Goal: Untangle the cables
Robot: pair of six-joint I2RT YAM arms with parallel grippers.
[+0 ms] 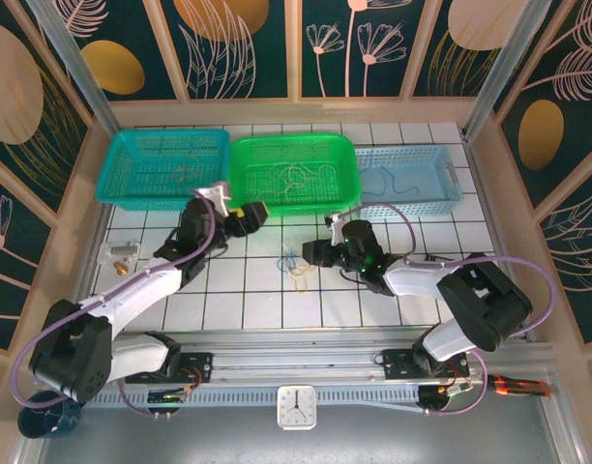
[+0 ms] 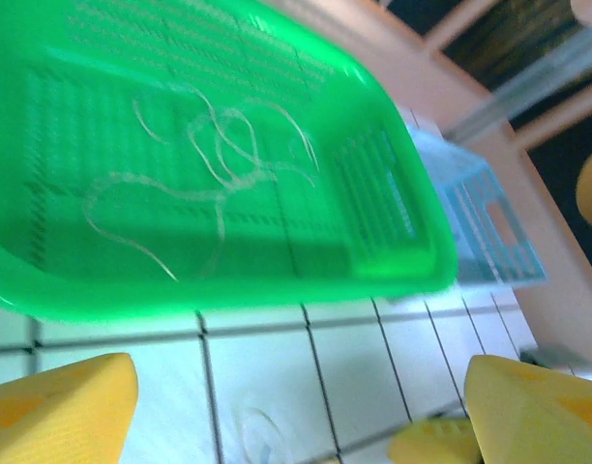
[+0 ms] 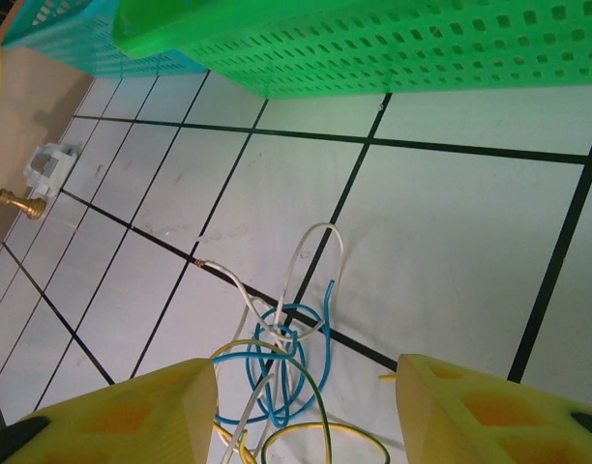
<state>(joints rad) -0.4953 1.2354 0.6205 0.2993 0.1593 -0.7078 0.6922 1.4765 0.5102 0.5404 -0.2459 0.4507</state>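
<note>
A tangle of thin white, blue and yellow-green cables [image 1: 294, 266] lies on the white tiled table near its middle. My right gripper [image 1: 313, 253] stands just right of it. In the right wrist view the cable tangle [image 3: 286, 358] sits low between the two yellow fingers [image 3: 132, 416], which stand apart without pinching it; the right gripper [image 3: 306, 372] is open. My left gripper [image 1: 250, 215] hovers at the front edge of the green basket [image 1: 349, 159], open with nothing between its fingers [image 2: 301, 387]. Loose white cables [image 2: 223, 159] lie inside the green basket [image 2: 412, 193].
A teal basket [image 1: 117, 159] stands at the back left and a light-blue basket [image 1: 451, 184] with a blue cable [image 1: 398, 184] at the back right. A small brass fitting [image 1: 122, 256] lies at the table's left edge. A wooden frame surrounds the table.
</note>
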